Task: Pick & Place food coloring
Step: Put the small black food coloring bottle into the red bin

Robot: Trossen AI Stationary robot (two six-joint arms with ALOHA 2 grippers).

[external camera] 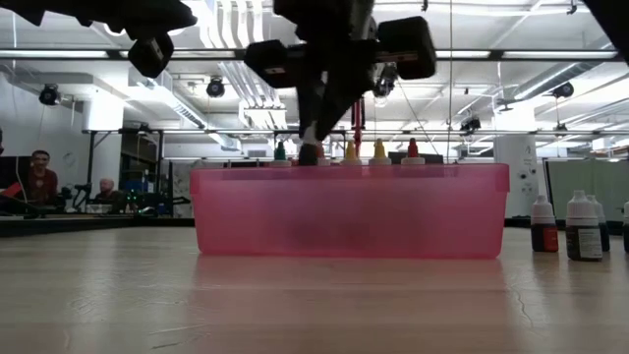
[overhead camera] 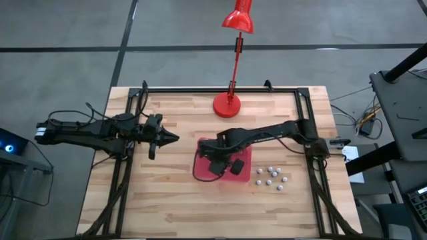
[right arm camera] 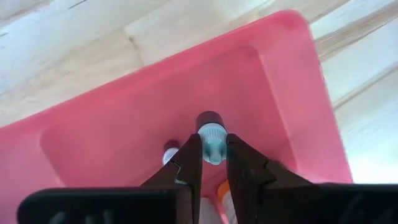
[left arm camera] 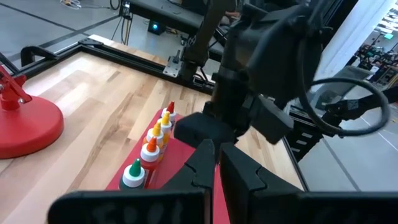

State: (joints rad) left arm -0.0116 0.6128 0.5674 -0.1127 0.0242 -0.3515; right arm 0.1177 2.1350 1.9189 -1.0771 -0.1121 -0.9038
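The right gripper [right arm camera: 213, 155] pinches a tiny dark white-capped food colouring bottle [right arm camera: 212, 138] over the translucent pink plastic tray [right arm camera: 292, 81], hiding its body; the left gripper [overhead camera: 172, 138] waits closed.

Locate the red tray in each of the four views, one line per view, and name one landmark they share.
High view: red tray at table centre, partly under the right arm.
Low view: tray fills the middle, bottle caps showing above its rim.
Left wrist view: only a strip of the tray beside a row of bottles.
Right wrist view: tray fills most of the frame.
Shared landmark: the right end effector, shut on a bottle over the tray.
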